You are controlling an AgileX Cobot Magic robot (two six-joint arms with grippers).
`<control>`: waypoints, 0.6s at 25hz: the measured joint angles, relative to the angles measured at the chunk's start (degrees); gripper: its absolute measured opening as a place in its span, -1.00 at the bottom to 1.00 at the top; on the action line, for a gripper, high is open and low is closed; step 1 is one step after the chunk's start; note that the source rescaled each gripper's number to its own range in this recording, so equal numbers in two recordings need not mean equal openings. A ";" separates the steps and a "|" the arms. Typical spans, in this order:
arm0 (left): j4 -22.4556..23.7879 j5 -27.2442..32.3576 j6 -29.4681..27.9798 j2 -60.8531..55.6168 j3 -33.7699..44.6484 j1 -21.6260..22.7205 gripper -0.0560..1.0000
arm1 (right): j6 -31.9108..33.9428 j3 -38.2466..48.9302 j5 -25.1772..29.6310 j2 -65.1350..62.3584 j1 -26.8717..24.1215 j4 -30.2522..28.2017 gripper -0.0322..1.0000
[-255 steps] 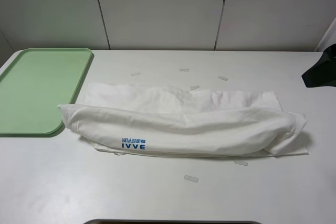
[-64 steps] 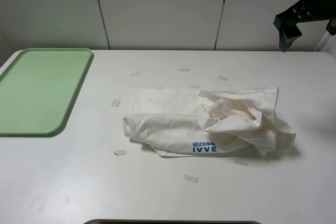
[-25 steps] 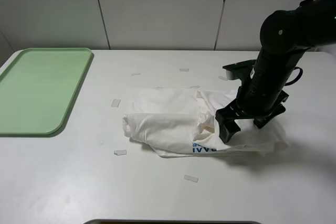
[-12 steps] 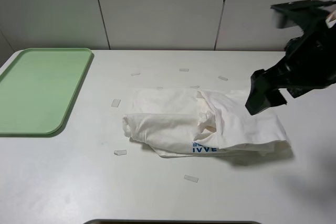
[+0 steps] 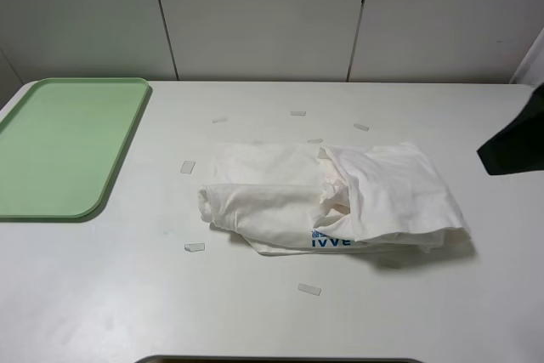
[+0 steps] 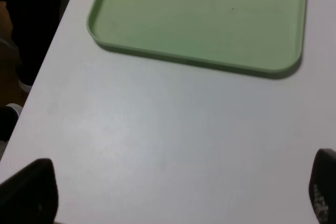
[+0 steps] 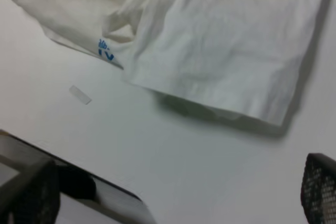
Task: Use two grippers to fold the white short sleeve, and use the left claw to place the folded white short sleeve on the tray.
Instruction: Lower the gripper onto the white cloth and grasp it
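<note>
The white short sleeve (image 5: 331, 197) lies crumpled and partly folded at the table's middle, with its blue print (image 5: 331, 241) at the front edge. It also fills the far part of the right wrist view (image 7: 210, 30). The pale green tray (image 5: 59, 146) lies empty at the far left and also shows in the left wrist view (image 6: 205, 14). My right gripper (image 7: 176, 190) is open and empty, above the table just off the shirt's hem. The black end of my right arm (image 5: 512, 144) shows at the right edge. My left gripper (image 6: 176, 190) is open and empty over bare table beside the tray.
Several small pale tape strips lie around the shirt, such as one to its left (image 5: 188, 167) and one in front of it (image 5: 309, 289), which also shows in the right wrist view (image 7: 80, 94). The table's front edge (image 7: 105, 192) is close by. White panels stand behind the table.
My right arm has lifted off the shirt's right part and drawn back to the right edge. The right part of the shirt now lies flatter, folded over toward the left.
</note>
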 joint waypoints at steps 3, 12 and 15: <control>0.00 0.00 0.00 0.00 0.00 0.00 0.89 | 0.00 0.00 2.73 -6.26 0.05 -0.29 1.00; -0.05 0.00 0.00 0.00 0.00 0.00 0.89 | 0.00 5.29 3.26 -19.99 0.05 -0.76 1.00; -0.05 0.00 0.00 0.00 0.00 0.00 0.89 | 0.00 12.31 3.44 -27.77 0.05 -0.83 1.00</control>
